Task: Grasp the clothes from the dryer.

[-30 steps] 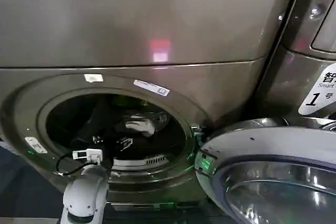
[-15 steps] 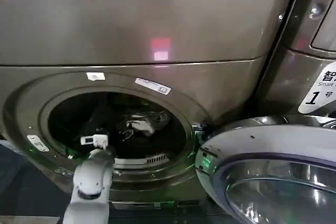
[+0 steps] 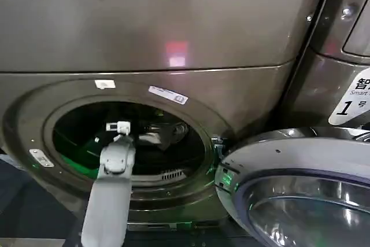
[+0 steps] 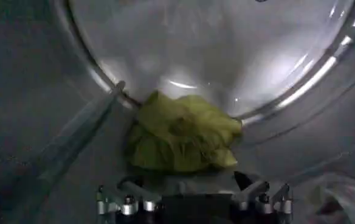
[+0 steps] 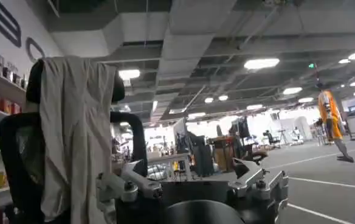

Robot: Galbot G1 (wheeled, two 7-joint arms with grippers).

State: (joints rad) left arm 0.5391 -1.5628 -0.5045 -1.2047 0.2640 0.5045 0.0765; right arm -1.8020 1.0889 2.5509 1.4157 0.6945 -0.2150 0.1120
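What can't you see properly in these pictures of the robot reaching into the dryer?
- Yellow-green cloth: in the head view, only a green glow in the dark drum.
- White-and-grey cloth: partly behind the left arm, too dim to make out its shape.
- Dryer door: cut off by the head view's edge.

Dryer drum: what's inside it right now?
Inside the dryer: a yellow-green cloth lying in front of the left gripper, and a white-grey cloth nearer the opening. The arm hides part of the drum floor.
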